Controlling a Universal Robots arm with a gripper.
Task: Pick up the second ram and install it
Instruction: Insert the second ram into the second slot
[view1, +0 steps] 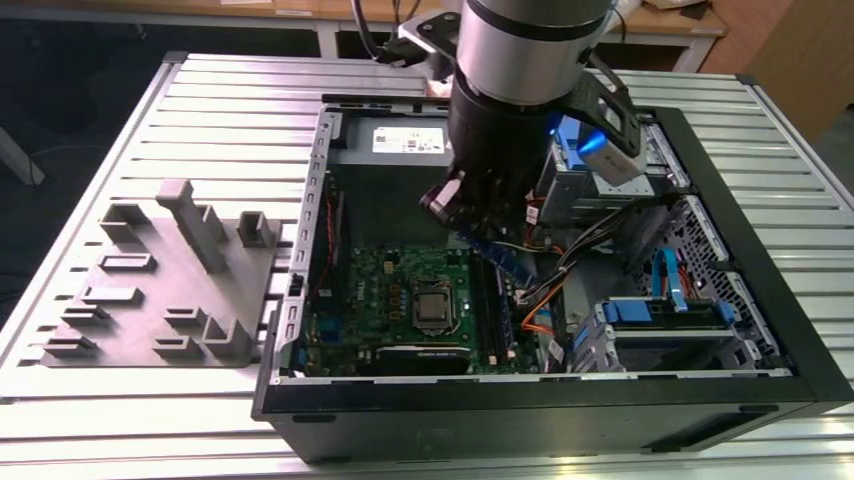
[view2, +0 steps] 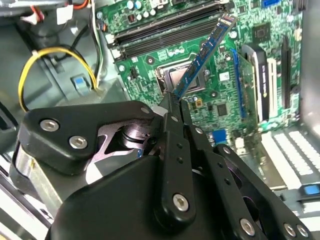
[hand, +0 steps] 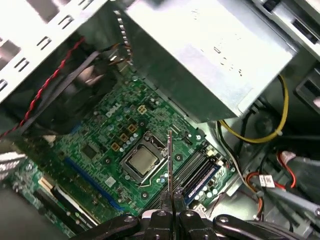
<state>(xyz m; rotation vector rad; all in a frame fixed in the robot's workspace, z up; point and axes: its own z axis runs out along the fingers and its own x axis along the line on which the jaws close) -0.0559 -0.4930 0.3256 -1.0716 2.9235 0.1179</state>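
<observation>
My gripper is shut on one end of the second ram, a narrow bluish-green stick with black chips. The stick hangs tilted in the air above the green motherboard, over the memory slots. The long black memory slots lie beside the socket, below the stick. In the first wrist view the second ram shows edge-on, rising from the gripper, with the slots just to its side. In the exterior view the gripper hangs inside the open case with the second ram slanting below it.
The grey power supply sits at the case's far end. Yellow, orange and red cables run beside the slots. An expansion card stands on the board. A grey holder block stands on the slatted table at the exterior view's left. Drive bays line the case's right.
</observation>
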